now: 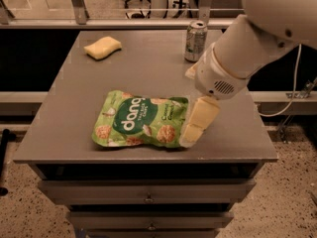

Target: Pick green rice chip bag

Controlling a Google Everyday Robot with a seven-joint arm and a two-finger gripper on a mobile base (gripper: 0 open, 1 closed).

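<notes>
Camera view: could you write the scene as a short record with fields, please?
target: green rice chip bag, lying flat near the table's front edge
gripper: gripper, above the bag's right end, not touching it
other items: yellow sponge back left; drink can back right, upright
surface: grey table, drawers below
task state: bag not yet lifted
</notes>
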